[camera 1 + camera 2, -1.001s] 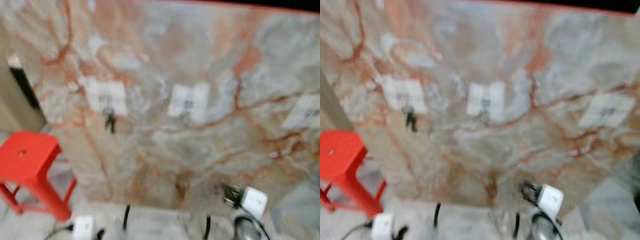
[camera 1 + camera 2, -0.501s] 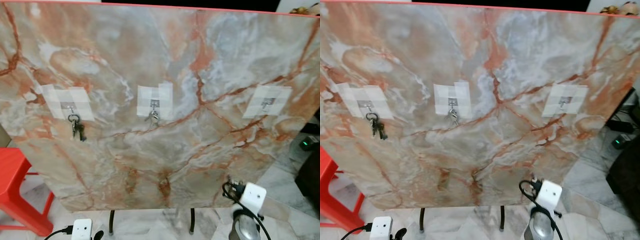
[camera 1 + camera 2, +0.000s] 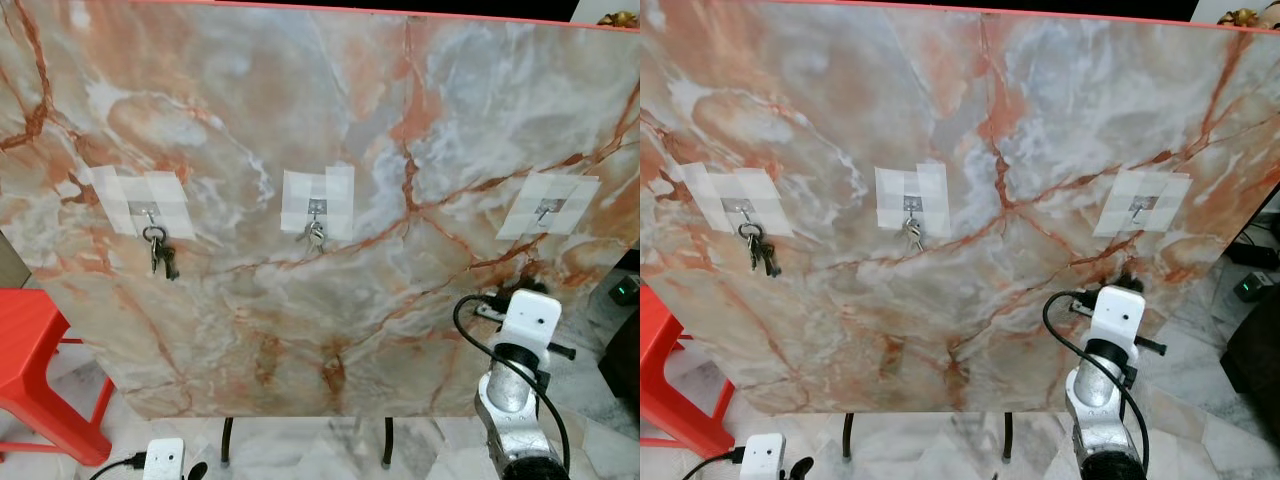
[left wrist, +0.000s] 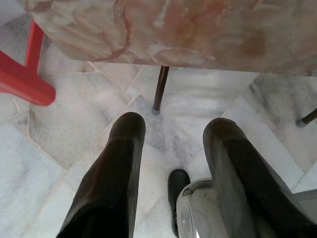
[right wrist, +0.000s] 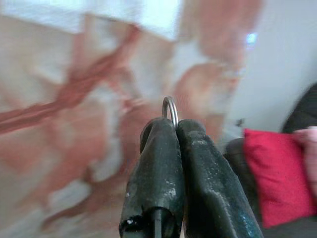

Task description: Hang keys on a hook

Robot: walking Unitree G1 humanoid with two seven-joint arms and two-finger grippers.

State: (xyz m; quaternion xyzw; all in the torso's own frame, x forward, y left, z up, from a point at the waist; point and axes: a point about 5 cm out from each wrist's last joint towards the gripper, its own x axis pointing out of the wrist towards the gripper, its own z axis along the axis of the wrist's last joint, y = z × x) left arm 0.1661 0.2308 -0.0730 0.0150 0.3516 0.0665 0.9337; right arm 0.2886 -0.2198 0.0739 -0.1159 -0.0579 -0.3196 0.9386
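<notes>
Marble board stands upright ahead in the left eye view, with three taped hooks in a row across it. The left hook carries a dark bunch of keys, the middle hook a small silver key, and the right hook is bare. The right arm rises in the lower right, its white wrist box below the bare hook and apart from it; the right gripper's fingertips cannot be made out here. A red stool stands at the lower left.

The right eye view shows the same board and right arm, with the bare hook above the wrist.

In the left wrist view the left gripper hangs low over the marble floor, its fingers spread apart with nothing between them.

In the right wrist view the right gripper has its fingers pressed together on a key ring, whose loop pokes out just beyond the tips, with the blurred board behind and a red cushion to one side.
</notes>
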